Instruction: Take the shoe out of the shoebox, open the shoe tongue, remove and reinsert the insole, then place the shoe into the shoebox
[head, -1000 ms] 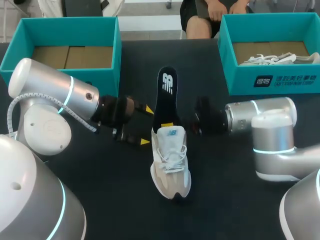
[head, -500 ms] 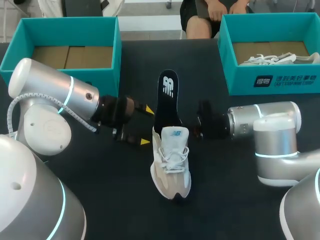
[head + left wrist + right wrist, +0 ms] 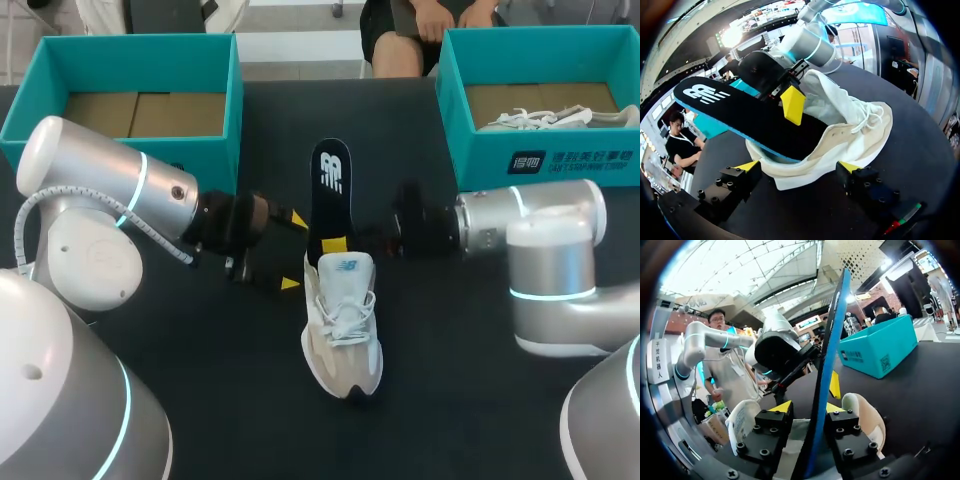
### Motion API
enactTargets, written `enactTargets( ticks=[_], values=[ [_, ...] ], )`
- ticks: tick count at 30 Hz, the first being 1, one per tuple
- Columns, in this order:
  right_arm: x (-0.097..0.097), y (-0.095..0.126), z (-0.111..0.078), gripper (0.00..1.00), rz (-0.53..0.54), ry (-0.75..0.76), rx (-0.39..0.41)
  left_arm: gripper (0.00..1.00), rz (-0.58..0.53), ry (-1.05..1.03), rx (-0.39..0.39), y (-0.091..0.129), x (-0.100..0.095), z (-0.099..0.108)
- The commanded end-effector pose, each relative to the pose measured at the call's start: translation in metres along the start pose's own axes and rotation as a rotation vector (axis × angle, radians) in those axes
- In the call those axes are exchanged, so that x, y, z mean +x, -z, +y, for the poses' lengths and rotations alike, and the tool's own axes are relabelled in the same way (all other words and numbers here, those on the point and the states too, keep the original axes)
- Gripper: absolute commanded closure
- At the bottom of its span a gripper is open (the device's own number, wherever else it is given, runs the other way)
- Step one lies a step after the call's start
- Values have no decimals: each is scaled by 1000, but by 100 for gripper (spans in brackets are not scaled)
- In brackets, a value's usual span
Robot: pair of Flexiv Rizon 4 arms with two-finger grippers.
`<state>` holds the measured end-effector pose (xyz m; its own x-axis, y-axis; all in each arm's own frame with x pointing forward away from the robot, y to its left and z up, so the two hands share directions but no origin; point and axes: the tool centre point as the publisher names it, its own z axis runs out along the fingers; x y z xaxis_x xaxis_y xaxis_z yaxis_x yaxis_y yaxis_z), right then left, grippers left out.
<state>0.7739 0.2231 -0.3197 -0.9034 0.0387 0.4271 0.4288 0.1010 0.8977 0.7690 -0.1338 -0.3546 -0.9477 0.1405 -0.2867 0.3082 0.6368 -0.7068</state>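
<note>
On the black surface (image 3: 450,400), two teal boxes are set at the far corners. The left box (image 3: 140,55) shows only its cardboard floor, and a pale second shoe (image 3: 555,118) lies in the right box (image 3: 480,150).

The left arm (image 3: 110,195) is brought in from the left side and the right arm (image 3: 545,235) from the right. Both are pointed toward the middle of the surface, where they face each other across the shoe.

The shoe (image 3: 342,335) (image 3: 860,130) is placed on the surface between the two boxes and outside both of them. It is white and beige, with its toe turned toward the near edge and its heel opening toward the far side. The laces are seen loose over the tongue.

The black insole (image 3: 333,185) (image 3: 740,112) (image 3: 832,345), edged in blue, is seated with one end inside the shoe's opening. The rest is raised out and slanted away toward the far side.

The right pincer (image 3: 345,243) (image 3: 807,407) is part open around the insole just above the shoe's opening. The insole is seen edge-on between its two fingers, and the left yellow tip stands clear of it.

The left pincer (image 3: 294,251) (image 3: 799,166) is spread wide and nothing is gripped by it. The heel end of the shoe is seen just ahead of it, between the two yellow tips. Whether the tips touch the shoe cannot be told.
</note>
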Motion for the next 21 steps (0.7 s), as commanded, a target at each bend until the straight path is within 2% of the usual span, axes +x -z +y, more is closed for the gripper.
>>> enactTargets(
  ticks=[1,5,7,12,21],
  values=[
    [-5,3,10,65,9,6,21,0,0,0,-4,-1,0,-1],
    [-11,3,8,69,40,-18,32,0,0,0,-4,-1,0,-1],
    [-12,2,3,100,41,-38,50,0,0,0,-4,-1,0,-1],
    [-6,-1,-14,100,45,-92,77,0,0,0,-4,-1,0,-1],
    [20,-2,-49,100,38,-205,87,0,0,0,-4,-1,0,-1]
  ],
)
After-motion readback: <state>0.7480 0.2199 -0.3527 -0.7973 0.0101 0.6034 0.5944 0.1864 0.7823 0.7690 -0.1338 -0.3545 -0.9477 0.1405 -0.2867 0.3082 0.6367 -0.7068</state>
